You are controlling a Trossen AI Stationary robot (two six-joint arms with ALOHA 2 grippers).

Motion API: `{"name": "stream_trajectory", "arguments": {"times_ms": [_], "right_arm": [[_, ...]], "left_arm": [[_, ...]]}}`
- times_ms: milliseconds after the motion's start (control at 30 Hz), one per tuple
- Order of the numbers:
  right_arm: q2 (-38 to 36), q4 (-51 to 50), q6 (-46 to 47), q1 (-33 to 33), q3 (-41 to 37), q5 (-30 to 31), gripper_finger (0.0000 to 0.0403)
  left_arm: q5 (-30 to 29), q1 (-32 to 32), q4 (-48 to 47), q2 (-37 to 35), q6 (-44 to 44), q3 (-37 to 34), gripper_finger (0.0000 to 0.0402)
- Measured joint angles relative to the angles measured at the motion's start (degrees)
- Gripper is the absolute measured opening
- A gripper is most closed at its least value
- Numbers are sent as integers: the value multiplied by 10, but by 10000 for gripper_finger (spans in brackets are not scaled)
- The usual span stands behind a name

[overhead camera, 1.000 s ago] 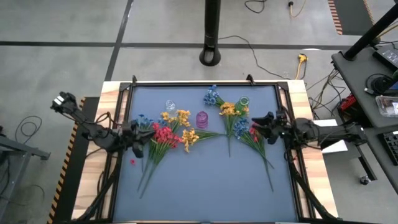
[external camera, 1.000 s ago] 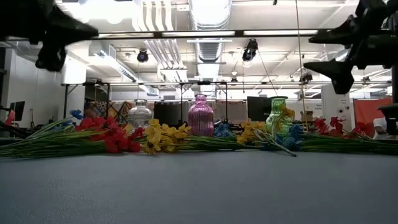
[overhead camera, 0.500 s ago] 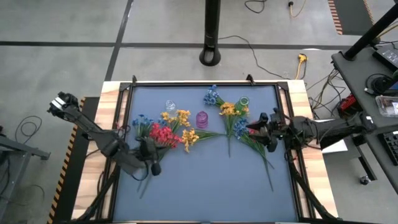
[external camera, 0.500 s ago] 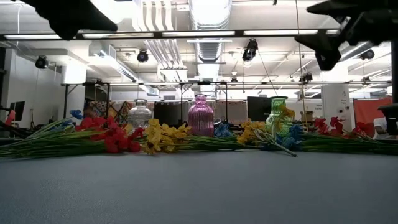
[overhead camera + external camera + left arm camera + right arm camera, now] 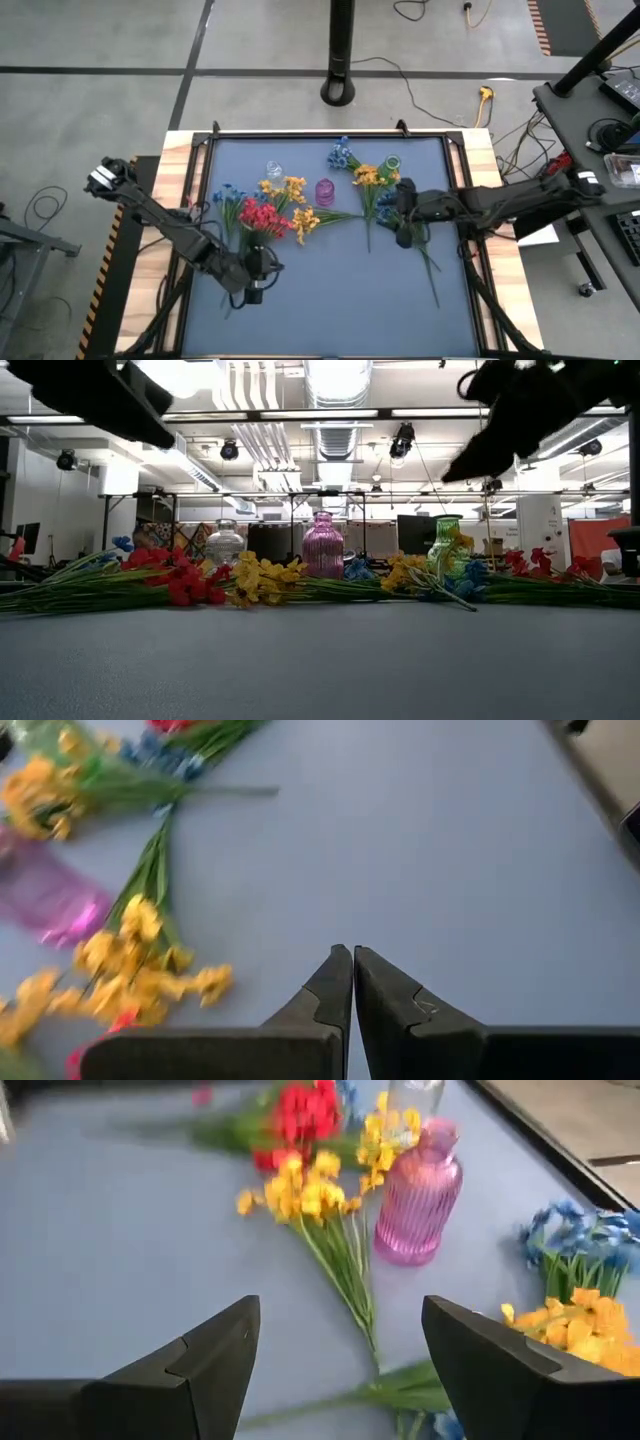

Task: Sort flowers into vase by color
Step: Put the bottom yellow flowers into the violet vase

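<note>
The flowers (image 5: 268, 212), light and floppy, lie loose on the blue table (image 5: 330, 300) near the vases and look best pinched low on their thin stems, while the right gripper (image 5: 403, 213) hovers over them with fingers (image 5: 190, 1355) wide apart, holding nothing, and the left gripper (image 5: 256, 291) has its fingers (image 5: 322, 995) pressed together, empty.

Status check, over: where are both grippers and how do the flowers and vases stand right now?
Left gripper shut, empty, over bare mat near the red flowers. Right gripper open, empty, above the right flower pile. Pink vase upright, no flowers in it. Nothing blocking.
</note>
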Motion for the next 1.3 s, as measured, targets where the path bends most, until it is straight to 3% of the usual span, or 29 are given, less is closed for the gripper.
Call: {"name": "stream_trajectory", "arguments": {"times_ms": [200,333,500,667,967,1300], "right_arm": [[92,26,-66,0,36,0,272],[152,52,-65,-4,62,0,272],[231,56,-62,-32,120,0,276],[301,56,-75,-44,164,-3,305],[388,87,-69,-43,179,0,323],[489,154,-74,-66,179,-1,282]], "left_arm": [[54,55,151,-27,108,-74,0],[57,115,144,-72,144,-100,0],[132,222,145,-140,206,-119,0],[125,291,141,-174,210,-119,0],[123,300,132,-188,207,-119,0],[122,300,135,-173,207,-119,0]]}}
